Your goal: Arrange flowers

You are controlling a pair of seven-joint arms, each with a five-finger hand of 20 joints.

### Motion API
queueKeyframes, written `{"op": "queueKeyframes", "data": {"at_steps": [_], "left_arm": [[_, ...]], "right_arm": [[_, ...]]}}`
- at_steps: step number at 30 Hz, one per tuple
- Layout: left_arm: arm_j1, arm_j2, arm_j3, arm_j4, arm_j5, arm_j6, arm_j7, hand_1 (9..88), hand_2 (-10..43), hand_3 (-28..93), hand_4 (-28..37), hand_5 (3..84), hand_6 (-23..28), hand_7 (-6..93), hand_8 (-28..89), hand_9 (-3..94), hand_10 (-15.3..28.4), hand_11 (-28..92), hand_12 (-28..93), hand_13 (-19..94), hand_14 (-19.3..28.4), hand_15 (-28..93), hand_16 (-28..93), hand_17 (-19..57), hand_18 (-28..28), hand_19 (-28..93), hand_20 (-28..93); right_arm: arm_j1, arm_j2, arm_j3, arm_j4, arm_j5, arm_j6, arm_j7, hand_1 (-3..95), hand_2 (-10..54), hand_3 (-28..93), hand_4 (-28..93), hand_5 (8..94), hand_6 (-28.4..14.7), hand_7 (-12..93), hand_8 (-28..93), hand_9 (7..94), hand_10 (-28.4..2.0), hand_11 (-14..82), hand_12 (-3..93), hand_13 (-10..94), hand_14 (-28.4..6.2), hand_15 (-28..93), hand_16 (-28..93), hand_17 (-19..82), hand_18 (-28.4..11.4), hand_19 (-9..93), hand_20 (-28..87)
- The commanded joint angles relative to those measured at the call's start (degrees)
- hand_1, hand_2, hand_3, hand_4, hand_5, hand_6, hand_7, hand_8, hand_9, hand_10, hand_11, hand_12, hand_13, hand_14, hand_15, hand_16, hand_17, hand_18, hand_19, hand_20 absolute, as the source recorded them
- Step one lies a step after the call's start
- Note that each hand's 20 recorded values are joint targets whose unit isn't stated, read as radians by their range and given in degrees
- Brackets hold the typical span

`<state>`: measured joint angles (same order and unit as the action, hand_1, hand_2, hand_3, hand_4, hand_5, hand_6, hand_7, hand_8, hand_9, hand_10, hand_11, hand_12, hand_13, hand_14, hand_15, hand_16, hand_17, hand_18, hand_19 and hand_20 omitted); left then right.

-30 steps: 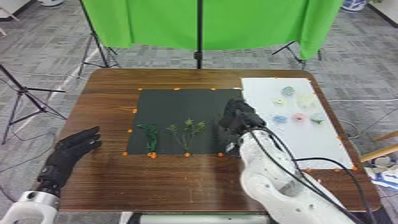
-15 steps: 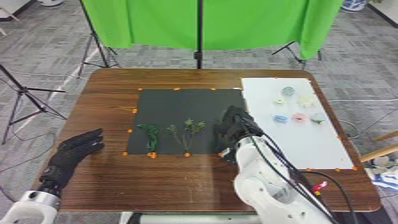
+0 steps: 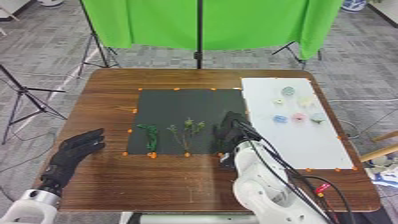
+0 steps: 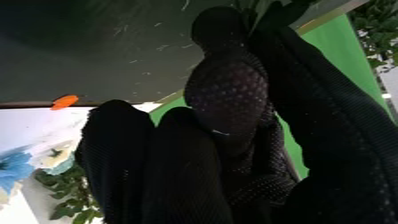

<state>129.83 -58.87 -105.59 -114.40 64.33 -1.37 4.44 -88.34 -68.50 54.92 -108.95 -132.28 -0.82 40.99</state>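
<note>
The right hand (image 3: 231, 131) is low over the right edge of the black mat (image 3: 178, 105), beside a green sprig (image 3: 217, 144). In the right wrist view, the thumb and a finger of this right hand (image 4: 233, 95) meet around a thin green stem, mostly hidden by the glove. Two more green sprigs lie on the mat, a dense one (image 3: 151, 136) and a branching one (image 3: 187, 131). Blue (image 3: 281, 119), pink (image 3: 298, 117) and several pale flower heads (image 3: 306, 101) rest on the white sheet. Away to the left, the left hand (image 3: 80, 145) is open above bare wood.
Orange tabs (image 3: 135, 111) mark the edges of the mat and the white sheet (image 3: 311, 150). Black cables run along the right arm, with a small red object (image 3: 322, 188) beside it. Behind the brown table (image 3: 107, 175) hangs a green cloth (image 3: 160, 25).
The right hand has come back toward the robot and slightly left along the mat's right edge. More of the white sheet shows. The left hand has barely shifted.
</note>
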Motion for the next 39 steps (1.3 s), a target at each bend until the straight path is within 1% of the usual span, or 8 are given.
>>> {"op": "queueKeyframes", "data": {"at_steps": [1,5,8,11,18,36,37,39], "left_arm": [[0.1,-0.32,-0.08,0.13,0.69,-1.0,-0.59,32.7,-4.4,66,-13.5,43.0,6.6,7.9,-6,38.3,12.9,16,11,34,18.1,19,2,9.4,14.3,12,20],[0.2,-0.34,-0.07,0.08,0.73,-1.08,-0.66,32.8,-4.4,65,-13.6,42.9,6.6,7.9,-6,38.3,12.9,16,11,34,18.1,19,2,9.4,14.3,12,20],[0.2,-0.4,-0.19,0.04,0.92,-1.39,-0.75,32.7,-4.4,66,-13.5,43.0,6.7,7.8,-6,38.3,12.8,16,11,34,18.0,19,2,9.4,14.4,12,20],[0.3,-0.43,-0.2,-0.03,0.9,-1.19,-0.74,32.6,-4.5,66,-13.4,43.0,6.6,7.8,-6,38.4,12.8,16,12,34,18.0,19,2,9.4,14.4,12,19],[0.4,-0.53,-0.17,-0.06,0.92,-1.21,-0.79,32.7,-4.6,65,-13.5,43.0,6.7,7.9,-6,38.4,12.9,16,12,34,18.1,19,2,9.3,14.4,12,19],[0.3,-0.64,-0.1,-0.01,0.99,-1.25,-0.77,32.8,-4.6,65,-13.4,43.0,6.7,7.7,-6,38.6,12.9,16,12,34,18.0,19,2,9.3,14.3,12,19],[0.2,-0.58,-0.06,0.02,0.85,-1.25,-0.79,32.8,-4.6,65,-13.4,43.0,6.7,7.7,-6,38.5,12.8,16,12,34,18.0,19,2,9.3,14.3,12,19],[0.1,-0.49,-0.05,0.04,0.97,-1.29,-0.89,32.8,-4.6,65,-13.4,43.0,6.7,7.7,-6,38.5,12.9,16,12,34,18.0,19,2,9.3,14.3,12,19]], "right_arm": [[-0.4,-0.3,-0.2,0.3,-0.1,-0.5,-0.6,49.8,-9.5,56,5,87.3,-4.1,29,19,93.7,-10.0,50.5,28.6,94,-0.2,76,35,74,-14.6,93,67],[-0.4,-0.4,-0.1,0.4,-0.3,-0.4,-0.7,48.4,-9.5,56,4,87.1,-4.1,30,18,93.7,-10.0,50.3,28.8,94,-0.2,76,35,74,-14.6,93,67],[-0.4,-0.3,0.1,0.4,-0.8,-0.4,-0.8,47.6,-9.5,57,3,87.1,-4.0,30,18,93.7,-10.1,50.2,28.9,94,-0.3,76,36,74,-14.6,93,67],[-0.4,0.0,0.3,0.6,-0.9,-0.8,-1.4,47.1,-9.5,57,2,87.0,-4.0,30,18,93.7,-10.1,50.0,29.1,94,-0.3,76,36,74,-14.6,93,67],[0.0,0.6,-0.2,1.5,-1.8,-0.5,-2.3,47.0,-9.5,57,1,86.4,-3.9,30,18,93.7,-10.3,49.5,29.6,94,-0.4,75,36,74,-14.8,93,67],[3.4,5.4,-3.4,2.1,-1.1,-0.6,-4.0,48.6,-9.5,56,1,85.9,-3.4,31,17,92.9,-10.2,49.9,30.1,94,-1.0,74,38,72,-15.6,93,67],[3.8,5.6,-3.4,2.3,-0.9,-0.8,-4.4,48.6,-9.5,56,1,85.9,-3.4,31,17,92.9,-10.2,49.9,30.0,94,-1.0,74,38,72,-15.7,93,67],[4.2,6.1,-3.8,2.3,-1.0,-0.7,-4.3,48.8,-9.5,56,1,85.8,-3.3,31,17,92.9,-10.1,50.0,30.1,94,-1.0,74,38,72,-15.6,93,67]]}}
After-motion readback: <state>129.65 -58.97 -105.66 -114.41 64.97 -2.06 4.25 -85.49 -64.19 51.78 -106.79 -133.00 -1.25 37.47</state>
